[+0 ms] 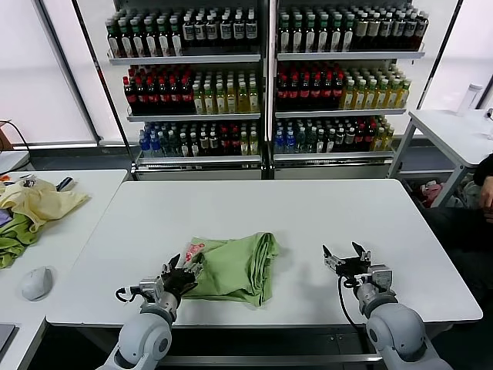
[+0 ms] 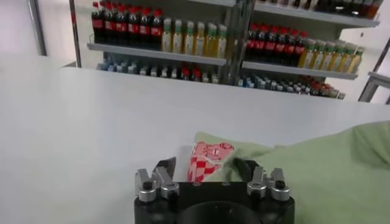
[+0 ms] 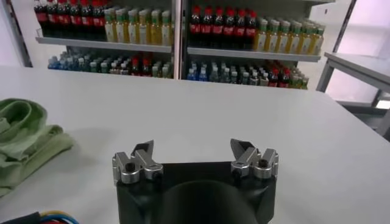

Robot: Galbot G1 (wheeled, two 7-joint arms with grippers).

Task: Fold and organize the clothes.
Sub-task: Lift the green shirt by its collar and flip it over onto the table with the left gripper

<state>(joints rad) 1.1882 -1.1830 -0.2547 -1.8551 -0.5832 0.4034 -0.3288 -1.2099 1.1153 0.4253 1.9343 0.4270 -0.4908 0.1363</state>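
Observation:
The clothes are one light green shirt (image 1: pixel 239 266), lying folded into a bundle near the front edge of the white table (image 1: pixel 308 208). Its red-and-white print (image 1: pixel 194 250) shows at the corner towards my left arm. My left gripper (image 1: pixel 185 271) is at that corner. In the left wrist view the printed corner (image 2: pixel 207 159) lies between the spread fingers of the left gripper (image 2: pixel 206 165), with a strip of table showing beside one finger. My right gripper (image 1: pixel 345 253) hovers open above bare table to the right of the shirt. The right wrist view shows the right gripper (image 3: pixel 194 146) holding nothing, with the shirt (image 3: pixel 24 140) off to one side.
A side table on the left carries a pale yellow garment (image 1: pixel 38 202), a darker green cloth (image 1: pixel 14 239) and a mouse (image 1: pixel 36 283). Shelves of bottles (image 1: pixel 262 77) stand behind the table. Another white table (image 1: pixel 454 131) and a person's arm (image 1: pixel 485 181) are at the right.

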